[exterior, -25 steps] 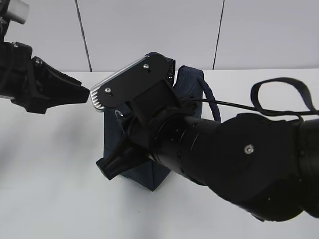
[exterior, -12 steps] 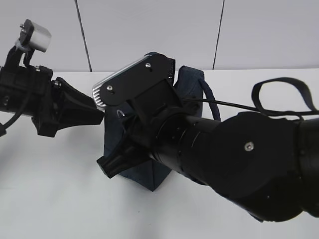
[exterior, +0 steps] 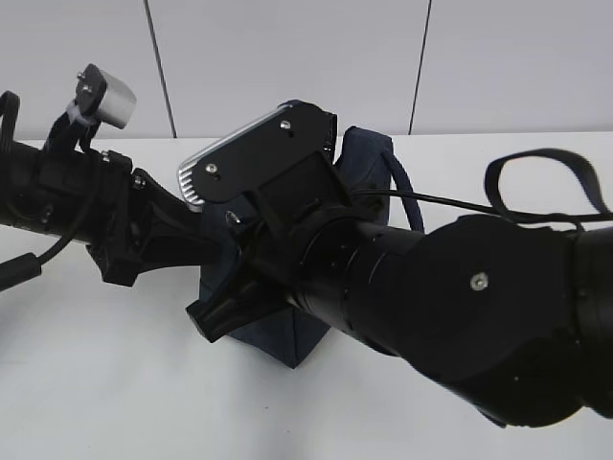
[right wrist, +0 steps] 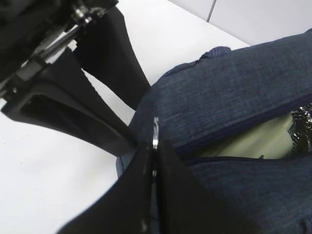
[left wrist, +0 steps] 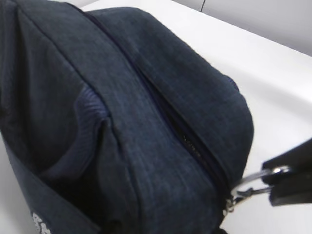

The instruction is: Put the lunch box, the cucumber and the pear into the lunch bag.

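Note:
The navy lunch bag (exterior: 287, 337) stands mid-table, mostly hidden behind my right arm. My right gripper (right wrist: 155, 144) is shut on the metal ring pull (left wrist: 258, 178) of the zipper at the bag's end. The zipper gapes, and a pale green surface, apparently the lunch box (right wrist: 246, 140), shows inside beside silver lining (right wrist: 303, 122). My left gripper (right wrist: 136, 119) is open, its two fingers (right wrist: 73, 109) spread at the same end of the lunch bag (right wrist: 234, 92). In the left wrist view the lunch bag (left wrist: 146, 122) fills the frame and my own fingers do not show. Cucumber and pear are out of view.
A black looped cable on my right arm hangs above the white table (exterior: 96, 383) at the right. My bulky right arm (exterior: 460, 307) covers the front right of the table. A grey panelled wall (exterior: 287, 48) stands behind.
My left arm has swung right, from the left edge up to the bag's end, with its fingers spreading wider. The right arm and the bag have stayed put.

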Tool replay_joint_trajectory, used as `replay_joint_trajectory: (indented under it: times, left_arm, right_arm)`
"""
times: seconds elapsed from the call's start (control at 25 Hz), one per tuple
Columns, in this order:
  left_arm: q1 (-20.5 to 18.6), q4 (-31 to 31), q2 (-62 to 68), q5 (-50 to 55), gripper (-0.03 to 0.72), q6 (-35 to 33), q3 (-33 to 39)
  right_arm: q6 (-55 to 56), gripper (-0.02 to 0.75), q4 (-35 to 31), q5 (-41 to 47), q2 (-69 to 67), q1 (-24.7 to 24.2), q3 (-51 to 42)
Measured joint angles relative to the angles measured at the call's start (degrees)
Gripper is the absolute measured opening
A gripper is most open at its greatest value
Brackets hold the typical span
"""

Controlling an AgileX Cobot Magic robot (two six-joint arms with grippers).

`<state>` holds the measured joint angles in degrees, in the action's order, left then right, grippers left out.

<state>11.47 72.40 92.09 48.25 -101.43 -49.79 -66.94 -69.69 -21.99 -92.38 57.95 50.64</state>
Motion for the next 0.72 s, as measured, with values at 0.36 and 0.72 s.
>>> replay_joint_trajectory:
  times: [0.36,0.72]
  left_arm:
    - [2.74,2.13,2.05,-4.1,0.08,0.0,0.0]
    - [2.86,1.95,2.05,-3.92,-0.006,0.0,0.0]
  right_arm:
    - [0.0,0.006,-0.36,0.0,0.0,0.0,0.0]
    - [-5.85,0.006,-6.87,-0.92,0.0,-0.04,3.54]
